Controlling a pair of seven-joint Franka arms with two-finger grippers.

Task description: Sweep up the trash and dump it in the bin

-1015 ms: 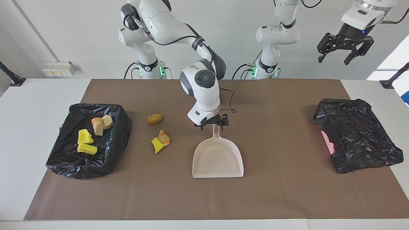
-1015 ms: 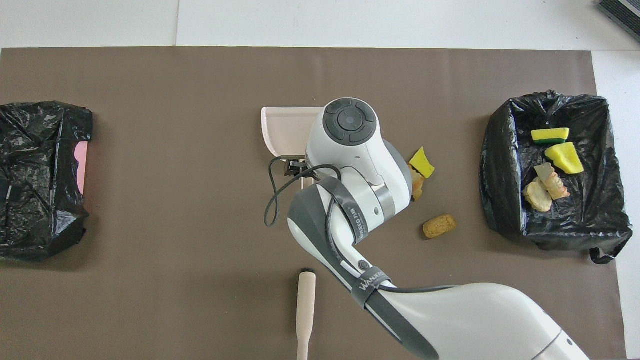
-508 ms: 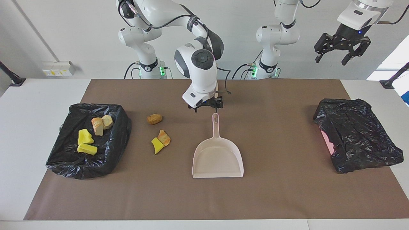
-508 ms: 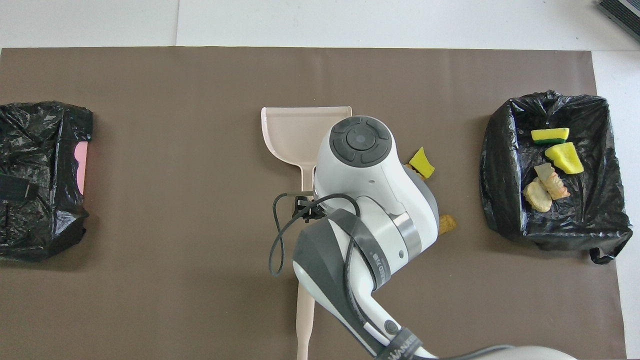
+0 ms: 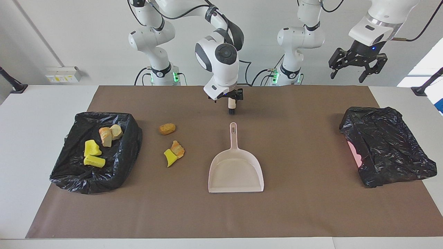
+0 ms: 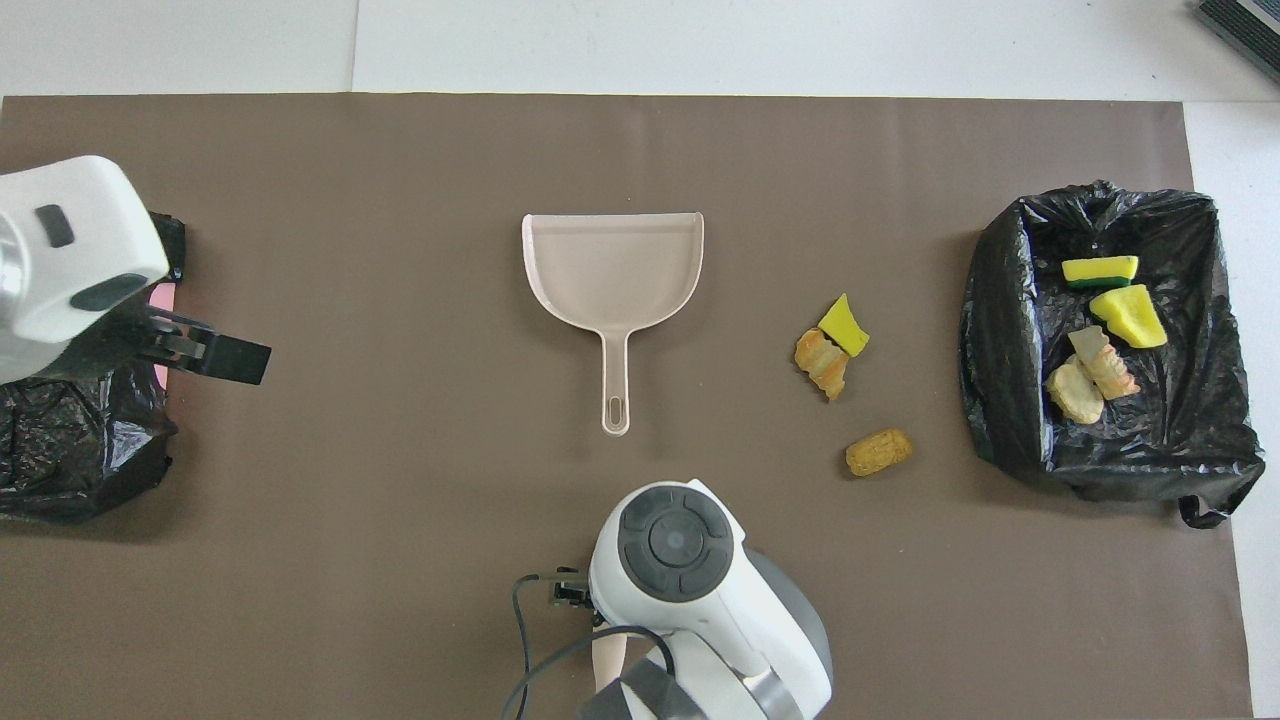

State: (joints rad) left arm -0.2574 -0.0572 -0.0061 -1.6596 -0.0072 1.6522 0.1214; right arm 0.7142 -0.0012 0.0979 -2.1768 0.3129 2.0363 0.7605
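Observation:
Three pieces of trash lie on the brown mat: a brown lump (image 5: 167,129) (image 6: 878,452), a yellow chunk (image 5: 169,157) (image 6: 843,327) and an orange bread piece (image 5: 178,148) (image 6: 822,362). Several more sit in the black-lined bin (image 5: 133,138) (image 6: 1000,330) at the right arm's end. The cream dustpan (image 5: 235,171) (image 6: 612,265) lies empty mid-mat, its handle pointing at the robots. A cream brush (image 5: 231,104) lies nearer the robots. My right gripper (image 5: 228,98) is open, low over the brush handle; I cannot tell whether it touches. My left gripper (image 5: 355,67) (image 6: 225,355) hangs open, high up.
A second bin wrapped in a black bag (image 5: 387,145) (image 6: 60,450), with pink showing at one side, stands at the left arm's end, under the left gripper. The brown mat (image 5: 304,214) covers most of the white table.
My right gripper left the dustpan handle and drew back toward the robots to the brush. The left gripper shifted over the wrapped bin. The dustpan and trash stayed put.

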